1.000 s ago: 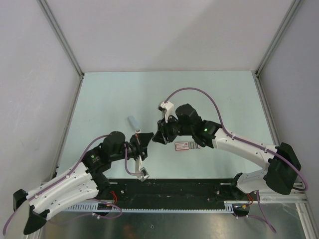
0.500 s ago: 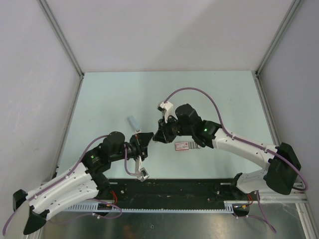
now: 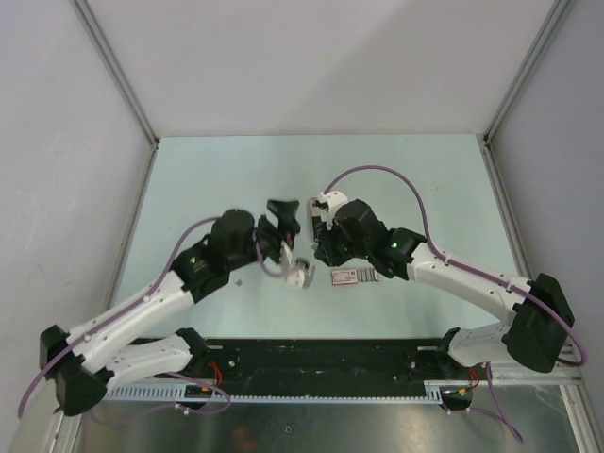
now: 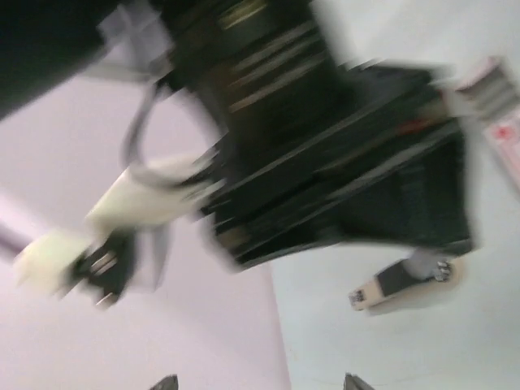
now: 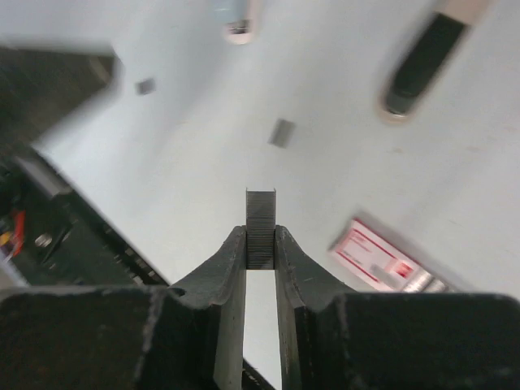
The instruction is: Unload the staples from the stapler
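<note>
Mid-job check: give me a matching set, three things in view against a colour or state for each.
Things:
1. staple strip
2. stapler
3. box

Colour or state:
A. red and white
B. beige and black, not held
C. pinched in the right hand

Pairs: 1-C, 2-B, 3-A

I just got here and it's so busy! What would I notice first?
A strip of staples sits dead centre in the right wrist view, pinched between the right fingers. Beyond it the beige-and-black stapler lies at upper right, and a red-and-white box lies at lower right.
</note>
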Controlling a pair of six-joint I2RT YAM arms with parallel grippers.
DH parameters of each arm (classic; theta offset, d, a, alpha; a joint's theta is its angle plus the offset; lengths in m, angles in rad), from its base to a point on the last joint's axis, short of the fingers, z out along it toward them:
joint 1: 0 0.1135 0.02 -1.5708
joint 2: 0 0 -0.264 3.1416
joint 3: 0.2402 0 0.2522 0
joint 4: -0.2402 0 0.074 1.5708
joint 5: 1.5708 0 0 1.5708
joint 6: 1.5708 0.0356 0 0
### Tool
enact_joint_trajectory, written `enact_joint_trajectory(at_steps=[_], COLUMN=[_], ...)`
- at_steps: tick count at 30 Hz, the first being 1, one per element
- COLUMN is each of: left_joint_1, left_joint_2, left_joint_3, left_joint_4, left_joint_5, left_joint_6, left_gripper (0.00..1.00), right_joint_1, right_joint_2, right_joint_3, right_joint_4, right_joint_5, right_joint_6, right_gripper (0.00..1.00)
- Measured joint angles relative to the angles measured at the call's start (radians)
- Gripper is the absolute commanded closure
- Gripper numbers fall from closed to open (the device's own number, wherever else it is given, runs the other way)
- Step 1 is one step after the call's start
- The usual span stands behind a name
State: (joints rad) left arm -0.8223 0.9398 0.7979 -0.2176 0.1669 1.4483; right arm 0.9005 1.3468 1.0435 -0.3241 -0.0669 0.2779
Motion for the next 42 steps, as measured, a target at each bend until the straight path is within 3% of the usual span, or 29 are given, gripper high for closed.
enact_joint_trajectory(at_steps=[8,20,27,42], left_joint_1=[0.229,0.355,0.387,0.393], left_joint_2=[0.349,0.464,0.5,0.486], left_joint_3=[0.424,0.433,0.377,0.373], left_joint_4=[-0.1,-0.313,-0.347,-0.354], left_joint_5=[-0.089,-0.003,0.059,0.086], left_joint_6=[-0.478,-0.959,-1.057,-1.075], left_gripper=[0.18,0.2,0.21,0.21], right_joint_1=[-0.021,-0.011,-0.009,-0.035], right_joint_2=[-0.07,-0.068,-0.009,0.102], right_joint_3=[-0.072,-0.229,-0.229,-0.229], right_joint_4=[-0.124,-0.236,-0.216,-0.154], right_joint_5=[0.308,0.436,0.444,0.438], right_joint_6=[0.127,0.341,0.369,0.381], right_gripper=[0.97,0.98,0.98,0.96])
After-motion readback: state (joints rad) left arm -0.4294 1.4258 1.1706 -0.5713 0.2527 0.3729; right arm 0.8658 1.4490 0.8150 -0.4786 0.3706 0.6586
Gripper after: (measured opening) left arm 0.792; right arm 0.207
